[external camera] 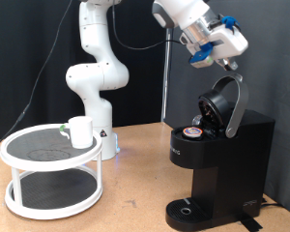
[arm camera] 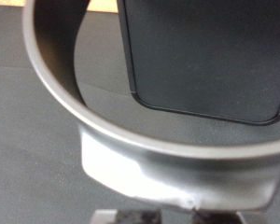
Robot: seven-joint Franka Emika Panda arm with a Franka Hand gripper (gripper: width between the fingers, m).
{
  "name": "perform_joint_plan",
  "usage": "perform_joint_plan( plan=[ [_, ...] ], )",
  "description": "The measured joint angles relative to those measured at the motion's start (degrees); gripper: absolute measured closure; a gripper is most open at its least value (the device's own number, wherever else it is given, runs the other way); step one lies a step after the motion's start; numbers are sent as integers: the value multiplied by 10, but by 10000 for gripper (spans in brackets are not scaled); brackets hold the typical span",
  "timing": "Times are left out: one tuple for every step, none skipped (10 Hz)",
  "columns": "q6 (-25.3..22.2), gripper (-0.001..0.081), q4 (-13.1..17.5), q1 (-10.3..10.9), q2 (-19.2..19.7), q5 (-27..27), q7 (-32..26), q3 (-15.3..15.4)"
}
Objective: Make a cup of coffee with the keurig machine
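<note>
The keurig machine (external camera: 232,155) stands at the exterior view's right with its domed lid (external camera: 220,101) raised. A small orange-topped pod (external camera: 194,130) sits in the open chamber. My gripper (external camera: 232,65) is at the top of the lid's silver handle loop (external camera: 241,97), touching or just above it. The wrist view shows the silver loop (arm camera: 177,173) very close, with the machine's flat black top (arm camera: 205,56) beyond it. The cup (external camera: 81,131), a white mug, stands on the top shelf of a white round rack (external camera: 29,159) at the exterior view's left, far from the gripper. The drip tray (external camera: 188,210) holds nothing.
The arm's white base (external camera: 95,72) stands behind the rack. The wooden table (external camera: 135,198) lies between rack and machine. A black curtain hangs behind, with cables along it.
</note>
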Motion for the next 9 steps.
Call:
perform_joint_plan(
  plan=[
    [10,806,1,1,5,0,2,9],
    [17,806,2,1,8,0,3,16],
    [19,806,4,2,11,0,5,20],
    [20,806,6,2,15,0,5,23],
    [22,806,7,2,17,0,7,25],
    [23,806,7,2,18,0,9,27],
    [23,806,7,2,18,0,10,27],
    [23,806,7,2,18,0,10,27],
    [24,806,7,2,18,0,10,26]
  ],
)
